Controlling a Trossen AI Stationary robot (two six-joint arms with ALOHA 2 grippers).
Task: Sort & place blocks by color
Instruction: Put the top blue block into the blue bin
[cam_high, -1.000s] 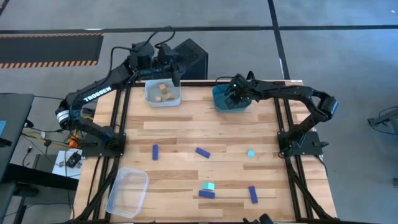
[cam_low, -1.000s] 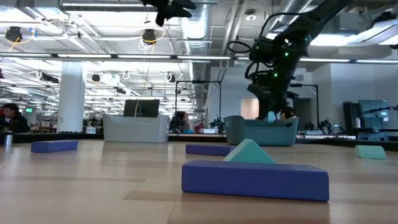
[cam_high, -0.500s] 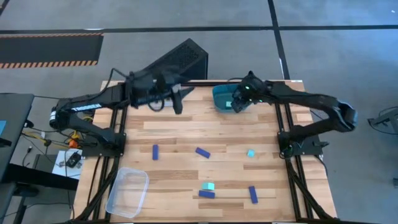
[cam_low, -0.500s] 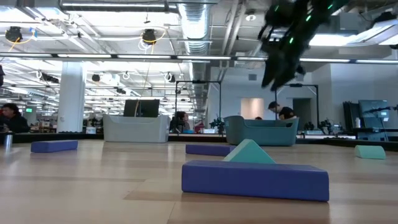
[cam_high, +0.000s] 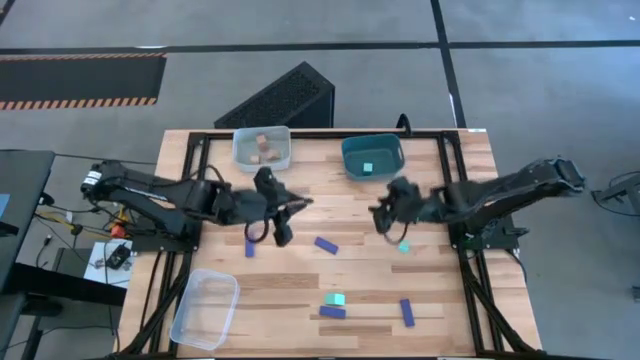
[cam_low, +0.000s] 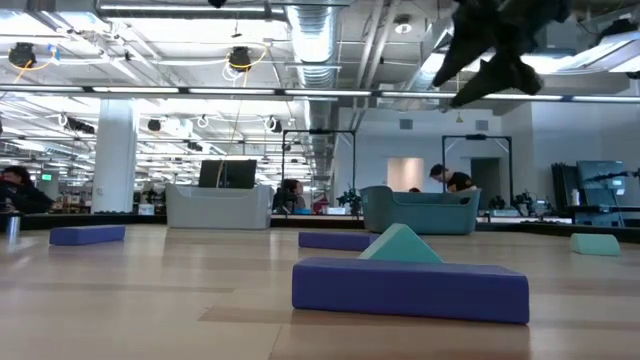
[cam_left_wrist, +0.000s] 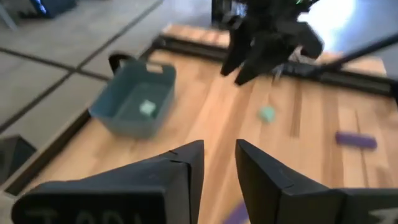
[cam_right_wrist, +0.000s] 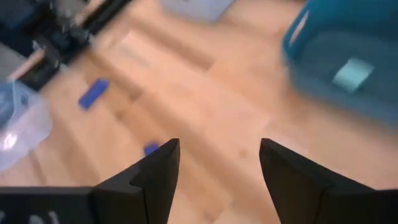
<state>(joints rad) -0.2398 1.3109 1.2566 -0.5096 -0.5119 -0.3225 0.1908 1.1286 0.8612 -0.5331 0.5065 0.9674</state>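
Dark blue bars (cam_high: 249, 246), (cam_high: 326, 244), (cam_high: 332, 312), (cam_high: 407, 313) and teal blocks (cam_high: 404, 246), (cam_high: 337, 298) lie flat on the wooden table. One teal cube (cam_high: 368, 168) lies in the teal bin (cam_high: 372, 150). Tan cubes (cam_high: 262, 148) lie in the pale grey bin (cam_high: 262, 160). My left gripper (cam_high: 281, 233) (cam_left_wrist: 219, 168) hangs above the table's middle, between two blue bars, its fingers a narrow gap apart with nothing between them. My right gripper (cam_high: 386, 220) (cam_right_wrist: 217, 168) hangs open and empty just beyond a teal cube.
A clear bin (cam_high: 205, 308) sits at the near left corner. A black box (cam_high: 285, 100) stands past the far edge. In the low view, a blue bar (cam_low: 410, 290) with a teal triangular block behind it lies nearest; the right arm (cam_low: 495, 45) hangs high.
My left gripper has left the spot above the pale grey bin, swinging toward the near edge and lower, over the table's middle. My right gripper has risen out of the teal bin and come toward the near edge; a teal cube now shows in that bin.
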